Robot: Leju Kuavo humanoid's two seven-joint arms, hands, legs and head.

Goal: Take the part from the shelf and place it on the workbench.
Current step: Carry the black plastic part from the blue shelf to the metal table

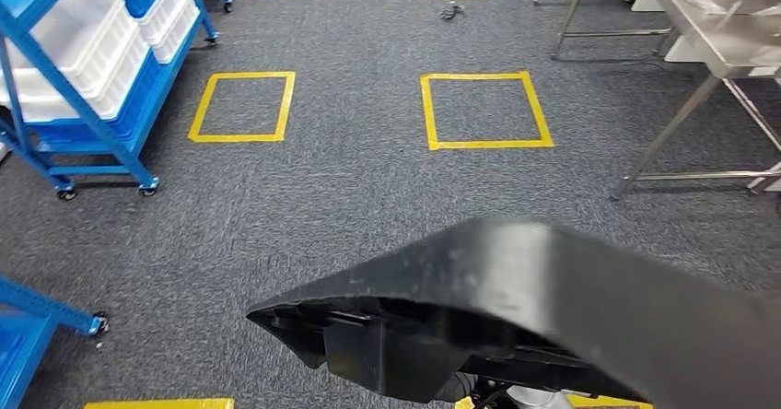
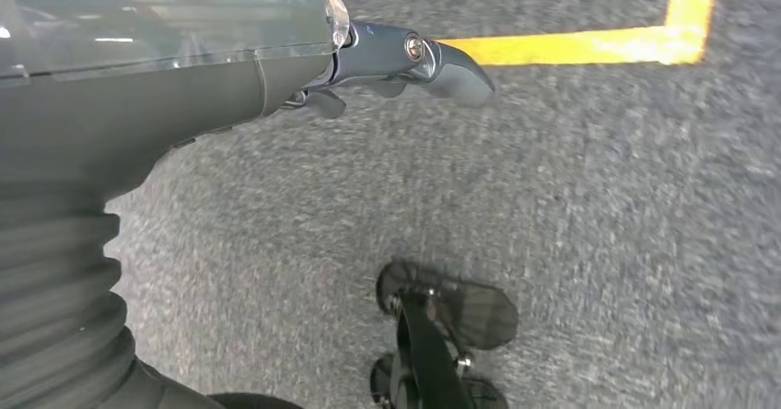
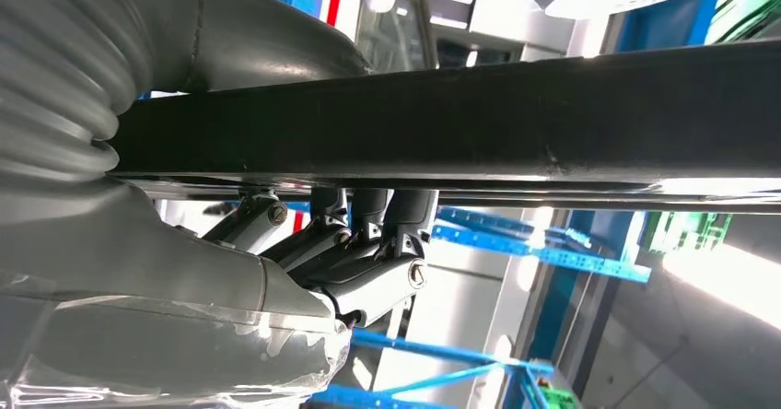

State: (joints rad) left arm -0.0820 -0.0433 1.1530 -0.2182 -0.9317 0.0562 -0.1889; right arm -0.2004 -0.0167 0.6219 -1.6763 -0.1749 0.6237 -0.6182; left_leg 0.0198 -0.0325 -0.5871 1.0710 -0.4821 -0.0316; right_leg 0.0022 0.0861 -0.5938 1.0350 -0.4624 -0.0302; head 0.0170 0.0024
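The part [image 1: 553, 308], a long black moulded plastic piece, sits low and near in the head view, running from centre out past the right edge, off the shelf and carried above the carpet. We judge it stiff and fairly light for its length, a smooth glossy top that could slip, ribbed hollow underside giving better purchase; held toward one end it would lever on the wrist, so a hold nearer mid-length looks safer. In the right wrist view the part [image 3: 516, 114] crosses as a dark bar and the right hand [image 3: 304, 243] clamps it, fingers [image 3: 368, 252] curled under one edge, thumb over the other side. The left hand [image 2: 304, 68] hangs over the carpet, holding nothing; its fingers [image 2: 442, 64] look open, nearly straight. The part's right end is cut off, and its grip point is hidden in the head view. Far right stands the steel bench [image 1: 728, 40], well apart from the part; far left the blue shelf [image 1: 83, 77] with white bins. Yellow tape squares [image 1: 486, 110] mark the floor between.
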